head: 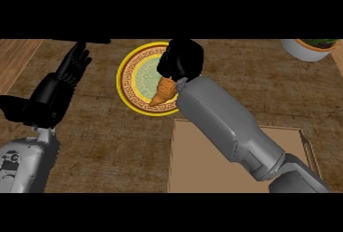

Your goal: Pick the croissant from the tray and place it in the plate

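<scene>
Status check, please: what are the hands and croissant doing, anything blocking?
Right robot hand curled on croissant, over the plate. Left robot hand open, resting at left. Nothing seen in the way.

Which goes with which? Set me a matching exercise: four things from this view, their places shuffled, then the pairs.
Things:
1. croissant
2. tray
3. left hand
4. white pot

Places:
a. top right corner of the view
b. over the plate, held by the right hand
c. beneath the right forearm, nearer the robot than the plate
d. at the view's left, open, fingers up, resting

Pairs: 1-b, 2-c, 3-d, 4-a
</scene>
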Available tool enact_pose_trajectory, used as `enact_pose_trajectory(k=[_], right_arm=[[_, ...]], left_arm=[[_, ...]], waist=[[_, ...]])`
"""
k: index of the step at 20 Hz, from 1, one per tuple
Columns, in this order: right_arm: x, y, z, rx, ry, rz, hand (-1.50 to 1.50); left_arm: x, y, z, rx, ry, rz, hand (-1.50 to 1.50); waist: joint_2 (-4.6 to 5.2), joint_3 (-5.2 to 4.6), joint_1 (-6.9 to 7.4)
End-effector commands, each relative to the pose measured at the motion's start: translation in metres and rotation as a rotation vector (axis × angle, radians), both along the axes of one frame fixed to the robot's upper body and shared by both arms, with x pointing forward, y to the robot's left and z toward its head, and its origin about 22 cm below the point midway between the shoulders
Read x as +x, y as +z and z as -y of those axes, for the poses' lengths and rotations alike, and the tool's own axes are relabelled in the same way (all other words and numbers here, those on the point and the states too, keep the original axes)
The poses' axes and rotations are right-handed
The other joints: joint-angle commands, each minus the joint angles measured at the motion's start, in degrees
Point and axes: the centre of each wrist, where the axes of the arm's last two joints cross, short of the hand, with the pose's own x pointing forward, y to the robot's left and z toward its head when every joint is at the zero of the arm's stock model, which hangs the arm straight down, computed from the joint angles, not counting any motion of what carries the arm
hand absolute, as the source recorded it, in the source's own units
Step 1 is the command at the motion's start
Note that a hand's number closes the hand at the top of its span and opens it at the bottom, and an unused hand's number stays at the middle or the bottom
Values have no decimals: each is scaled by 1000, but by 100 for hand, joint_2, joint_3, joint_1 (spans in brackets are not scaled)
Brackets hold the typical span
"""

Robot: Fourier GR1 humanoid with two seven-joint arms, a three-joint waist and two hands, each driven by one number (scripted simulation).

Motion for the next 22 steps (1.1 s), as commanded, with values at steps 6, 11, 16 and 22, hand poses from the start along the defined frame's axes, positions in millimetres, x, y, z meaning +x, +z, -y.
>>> enact_pose_trajectory(k=[6, 11, 16, 22], right_arm=[[19, -14, 19, 137, -106, -60, -150], [17, -14, 18, 269, -58, -3, -150], [17, -6, 16, 380, -96, 167, -150], [13, -1, 20, 580, -91, 258, -150]], left_arm=[[6, 12, 8, -10, -22, 24, 0], [7, 7, 16, 2, -51, 21, 0], [10, 1, 23, 10, -47, 20, 0], [10, 1, 17, 3, -36, 11, 0]], waist=[[95, 4, 248], [113, 9, 323], [108, 9, 292], [62, 15, 183]])
